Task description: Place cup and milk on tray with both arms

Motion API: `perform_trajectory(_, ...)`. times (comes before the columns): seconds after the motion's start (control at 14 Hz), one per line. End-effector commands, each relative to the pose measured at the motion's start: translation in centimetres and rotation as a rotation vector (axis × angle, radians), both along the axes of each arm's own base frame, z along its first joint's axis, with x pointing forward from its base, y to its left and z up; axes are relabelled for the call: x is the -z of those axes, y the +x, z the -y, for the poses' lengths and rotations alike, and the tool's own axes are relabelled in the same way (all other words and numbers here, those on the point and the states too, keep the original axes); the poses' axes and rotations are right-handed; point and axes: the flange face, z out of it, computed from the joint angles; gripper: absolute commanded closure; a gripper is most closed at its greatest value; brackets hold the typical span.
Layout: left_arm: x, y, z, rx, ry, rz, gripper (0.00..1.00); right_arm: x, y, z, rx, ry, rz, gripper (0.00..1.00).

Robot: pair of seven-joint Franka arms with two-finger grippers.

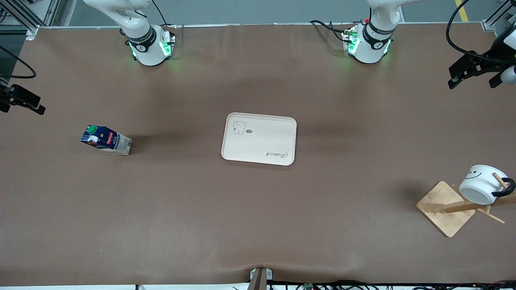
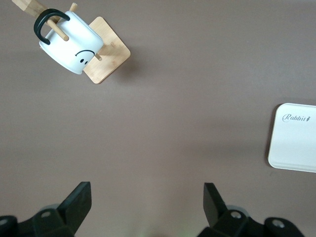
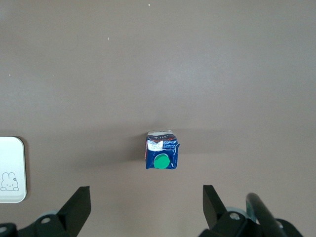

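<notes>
While both arms hang high above the table with nothing in their jaws, the tray (image 1: 259, 139) lies empty in the middle of the brown table (image 1: 258, 225), flat, its bear drawing toward the robots' bases. The milk (image 1: 105, 140) stands toward the right arm's end of the table, well apart from the tray, upright with its green cap on top. The right gripper (image 3: 143, 210) hovers above it, fingers spread wide, and in the right wrist view the carton sits between the two finger tips far below. The cup (image 1: 482, 184) hangs by its black handle on a peg of the wooden rack (image 1: 447, 208) toward the left arm's end of the table, nearer the front camera than the tray, tilted with its mouth down and outward. The left gripper (image 2: 147, 207) is up over bare table between rack and tray, its fingers also spread wide. I judge the carton to be light and a little soft: its paper walls could dent under a hard squeeze, so a grip across the two flat sides, below the sloped top, seems safest. The cup looks stiff, smooth and breakable; its glazed wall may slip, so pinching the rim wall or the body looks best, and it probably must be slid along the peg before it comes free, or the rack may tip.
</notes>
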Motion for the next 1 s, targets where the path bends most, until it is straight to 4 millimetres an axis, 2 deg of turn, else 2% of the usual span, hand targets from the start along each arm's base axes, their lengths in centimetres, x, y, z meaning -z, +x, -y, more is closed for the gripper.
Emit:
perform_trajectory(0.0,-0.5,0.1,-0.2,-0.005,0.011,-0.007,0.0,-0.4,-0.5,0.2,-0.006,-0.013,0.008,0.0)
perform_trajectory(0.29,-1.0,1.9,-1.6,-0.022,-0.004,0.011,0.0,-0.4,-0.5,0.2,-0.006,-0.013,0.008,0.0)
perform_trajectory(0.43,-0.9,2.1,-2.5,-0.026,-0.003,0.01,0.0,-0.3,-0.5,0.2,-0.006,-0.013,0.006,0.0)
perform_trajectory(0.71,-0.8,2.3,-7.3,-0.13,-0.018,0.037,0.0,-0.4,-0.5,0.4,-0.003,-0.012,0.008,0.0)
perform_trajectory(0.93,0.5,2.2,-10.8,-0.211,-0.01,0.088,0.0,-0.3,-0.5,0.4,-0.002,-0.012,0.008,0.0)
